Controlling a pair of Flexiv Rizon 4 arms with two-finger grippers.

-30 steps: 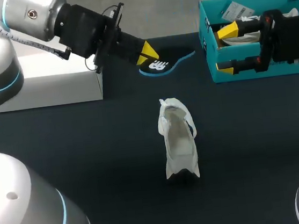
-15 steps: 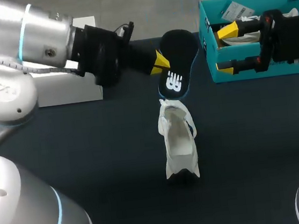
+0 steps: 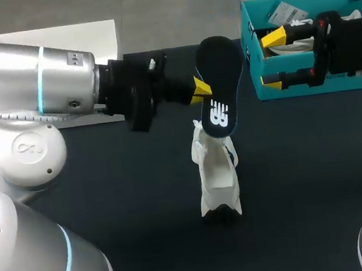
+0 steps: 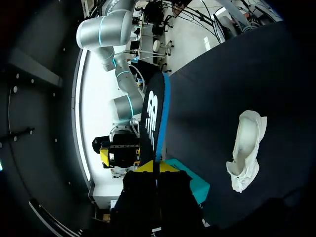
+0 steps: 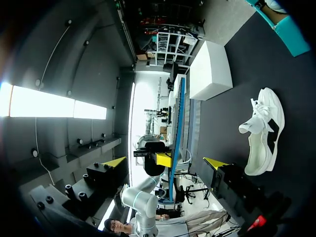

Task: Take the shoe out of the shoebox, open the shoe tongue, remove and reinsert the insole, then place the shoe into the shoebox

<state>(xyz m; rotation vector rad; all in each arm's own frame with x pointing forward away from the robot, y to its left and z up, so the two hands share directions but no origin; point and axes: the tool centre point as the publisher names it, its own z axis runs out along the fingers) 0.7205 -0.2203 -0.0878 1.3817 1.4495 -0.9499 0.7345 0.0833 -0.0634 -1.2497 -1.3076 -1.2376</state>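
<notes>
Head view: a dark surface (image 3: 110,202) carries a white shoe (image 3: 216,170) just below the centre, toward 6 o'clock, with its opening facing up. The left arm comes in from 9 o'clock. Its tool (image 3: 202,88) is clenched on the edge of a black insole (image 3: 218,85) that has a white logo and a blue rim. The insole is held off the surface, nearly level, with its 6 o'clock end over the 12 o'clock end of the shoe; whether the two touch cannot be told. In the left wrist view the insole extends from between the yellow tips, with the shoe lying off to one side on the surface.

A teal shoebox (image 3: 253,55) stands at 2 o'clock. The right tool (image 3: 275,60) hangs at the box's 9 o'clock end, its fingers spread wide and grasping nothing. A white box (image 3: 58,33) sits at 10 o'clock, partly hidden behind the left arm.
</notes>
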